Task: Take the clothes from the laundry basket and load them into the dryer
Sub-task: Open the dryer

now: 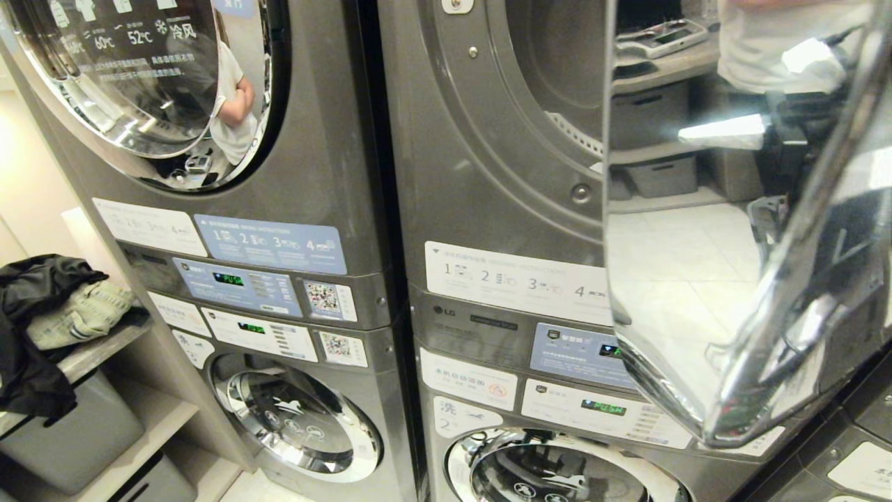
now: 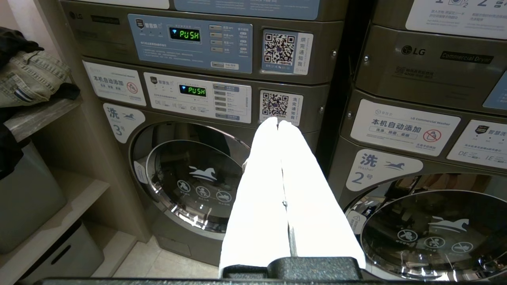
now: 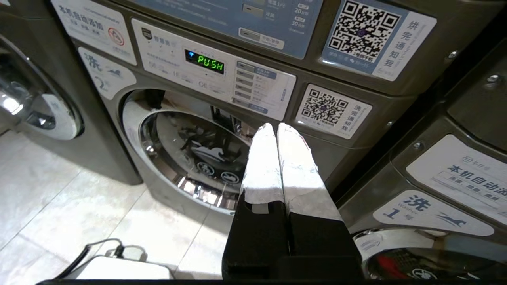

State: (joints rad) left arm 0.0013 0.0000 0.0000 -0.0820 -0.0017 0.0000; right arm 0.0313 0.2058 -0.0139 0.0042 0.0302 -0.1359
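The right-hand upper dryer (image 1: 488,174) stands with its chrome door (image 1: 697,279) swung open, and the dark drum (image 1: 557,77) shows behind it. A black and a beige piece of clothes (image 1: 63,307) lie on a shelf at the far left, also seen as clothes (image 2: 31,79) in the left wrist view. No laundry basket is in view. My left gripper (image 2: 277,120) is shut and empty, low in front of the washers. The right gripper (image 3: 276,126) is likewise shut with nothing in it, facing a lower washer door (image 3: 190,158). Neither arm shows in the head view.
Stacked washers (image 1: 300,418) and dryers fill the wall ahead. Grey bins (image 1: 70,432) sit under the left shelf (image 1: 97,352). A person is reflected in the shut left dryer door (image 1: 233,104). A white device with a cable (image 3: 119,269) lies on the tiled floor.
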